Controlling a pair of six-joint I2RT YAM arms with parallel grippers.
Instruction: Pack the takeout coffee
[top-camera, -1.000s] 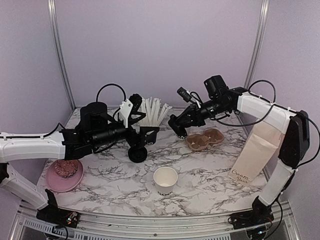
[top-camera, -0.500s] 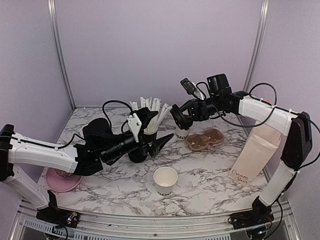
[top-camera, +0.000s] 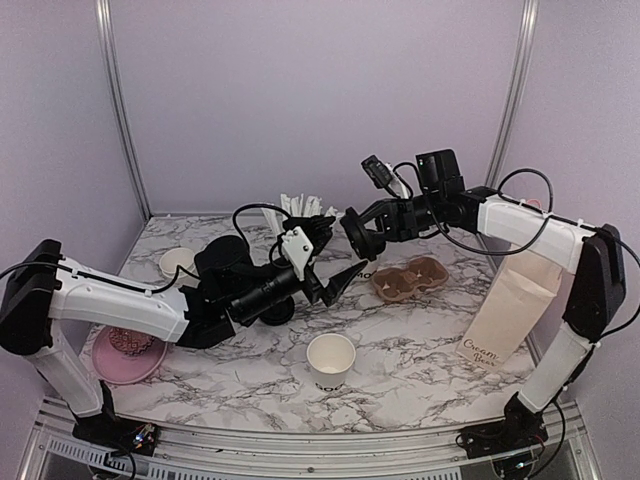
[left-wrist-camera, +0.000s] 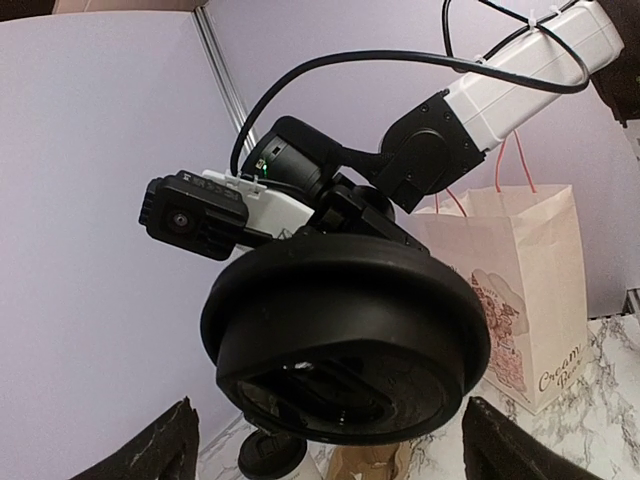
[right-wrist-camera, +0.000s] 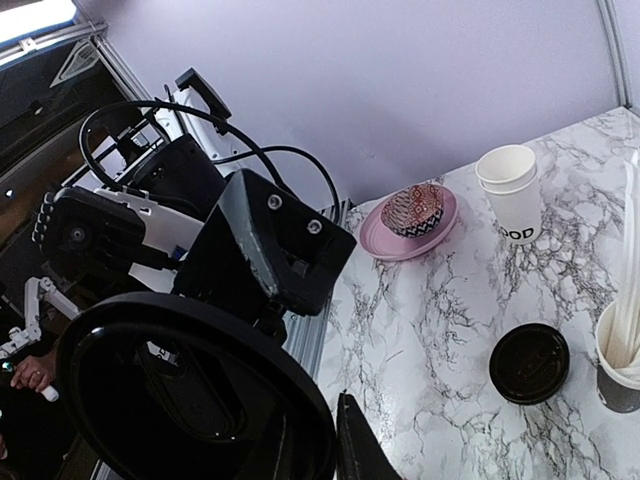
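Right fingers (right-wrist-camera: 358, 450) pinch one black lid (left-wrist-camera: 345, 330); second lid (right-wrist-camera: 528, 362) on table (right-wrist-camera: 450, 300); left fingers (left-wrist-camera: 150, 452) spread.

we see the left arm (top-camera: 150, 300) stretched across the middle of the table (top-camera: 420, 350), walling off the straws (top-camera: 298, 203) behind it. the right gripper (top-camera: 360, 230), clamped on a black lid (left-wrist-camera: 345, 300), hangs just left of the cup carrier (top-camera: 408, 278). open room lies between 1 lidless cup (top-camera: 330, 360) and the paper bag (top-camera: 515, 300).
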